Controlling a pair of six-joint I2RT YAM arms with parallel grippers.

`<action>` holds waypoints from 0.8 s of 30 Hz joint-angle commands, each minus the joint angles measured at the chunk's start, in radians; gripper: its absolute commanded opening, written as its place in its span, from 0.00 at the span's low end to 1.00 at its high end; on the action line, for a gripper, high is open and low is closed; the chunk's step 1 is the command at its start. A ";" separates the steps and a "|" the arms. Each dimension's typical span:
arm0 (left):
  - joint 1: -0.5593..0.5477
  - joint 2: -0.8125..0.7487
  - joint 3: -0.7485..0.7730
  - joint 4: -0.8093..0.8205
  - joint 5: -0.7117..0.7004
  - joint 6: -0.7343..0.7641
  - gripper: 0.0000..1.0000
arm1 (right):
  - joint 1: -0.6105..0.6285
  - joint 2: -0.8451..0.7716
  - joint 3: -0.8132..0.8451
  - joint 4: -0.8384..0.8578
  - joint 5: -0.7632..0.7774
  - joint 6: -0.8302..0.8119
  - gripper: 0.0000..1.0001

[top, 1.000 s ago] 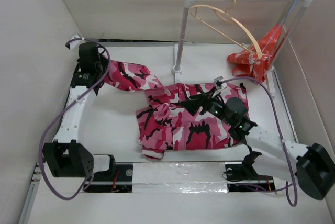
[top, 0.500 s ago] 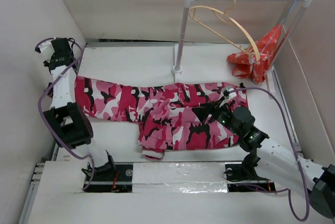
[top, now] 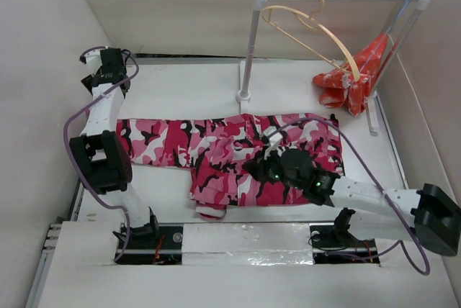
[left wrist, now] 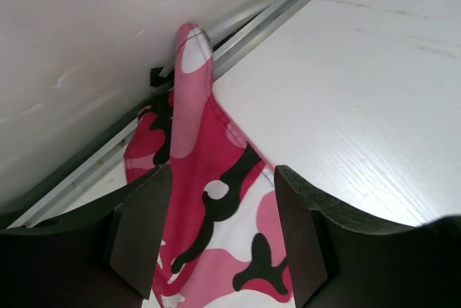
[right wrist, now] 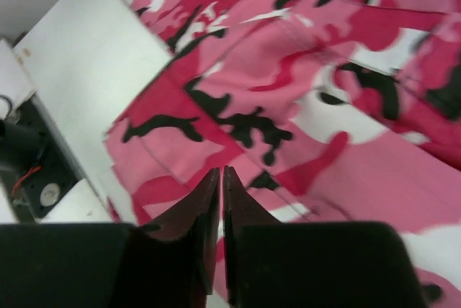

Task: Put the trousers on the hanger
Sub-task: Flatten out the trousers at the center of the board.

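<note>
Right gripper (top: 253, 167) has slid left across the trousers (top: 216, 146), clenched on nothing. Left gripper (left wrist: 220, 173) released over leg end. Trousers lie flat, well apart from hanger (top: 317, 34). Risk: single-layer pinch, cloth bunches.

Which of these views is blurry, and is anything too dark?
Right wrist view: the trousers look smeared, worst toward the right edge, and the right gripper is a dark silhouette. Left wrist view: trousers sharp, left gripper underexposed. Top view: evenly lit and crisp.

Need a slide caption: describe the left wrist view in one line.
Left gripper, open, poised over the end of the trousers lying beside the side wall.
</note>
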 commanded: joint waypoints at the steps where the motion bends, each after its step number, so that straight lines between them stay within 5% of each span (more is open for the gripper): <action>1: -0.073 -0.137 0.020 0.064 0.016 -0.011 0.56 | 0.107 0.088 0.116 0.047 0.068 -0.069 0.22; 5: -0.247 -0.264 -0.055 0.139 0.102 -0.050 0.45 | 0.236 0.272 0.271 0.019 0.107 -0.116 0.47; 10: -0.382 -0.427 -0.236 0.243 0.368 -0.132 0.15 | 0.355 0.474 0.452 -0.102 0.228 -0.184 0.77; 15: -0.391 -0.655 -0.378 0.318 0.452 -0.167 0.10 | 0.401 0.654 0.599 -0.198 0.332 -0.234 0.82; 24: -0.391 -0.821 -0.523 0.295 0.436 -0.124 0.18 | 0.436 0.860 0.784 -0.386 0.409 -0.293 0.87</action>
